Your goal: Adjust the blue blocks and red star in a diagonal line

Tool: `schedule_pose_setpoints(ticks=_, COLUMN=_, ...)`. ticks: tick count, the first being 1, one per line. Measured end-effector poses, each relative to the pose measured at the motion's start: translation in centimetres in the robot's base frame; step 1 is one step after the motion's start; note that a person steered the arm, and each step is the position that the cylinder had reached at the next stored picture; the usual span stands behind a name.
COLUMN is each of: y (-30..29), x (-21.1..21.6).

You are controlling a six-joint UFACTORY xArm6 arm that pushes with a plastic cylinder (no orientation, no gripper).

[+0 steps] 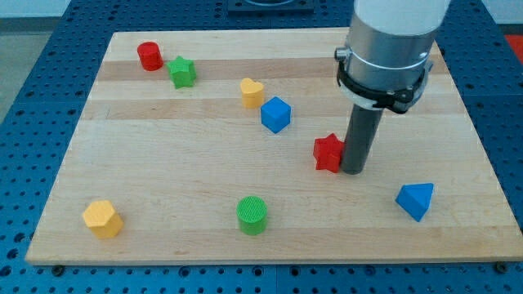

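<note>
A blue cube sits a little above the board's middle. A blue triangular block lies at the lower right. A red star lies between them, right of centre. My tip rests on the board right against the red star's right side, about touching it. The blue cube is up and to the left of my tip; the blue triangular block is down and to the right.
A red cylinder and a green star sit at the upper left. A yellow heart lies just up-left of the blue cube. A yellow hexagon and a green cylinder lie near the bottom edge.
</note>
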State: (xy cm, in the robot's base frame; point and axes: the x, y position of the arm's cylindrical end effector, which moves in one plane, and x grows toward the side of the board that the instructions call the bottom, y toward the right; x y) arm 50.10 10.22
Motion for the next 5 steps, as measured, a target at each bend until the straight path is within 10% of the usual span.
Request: schedule_pose_setpoints(ticks=5, y=-0.1, x=-7.4)
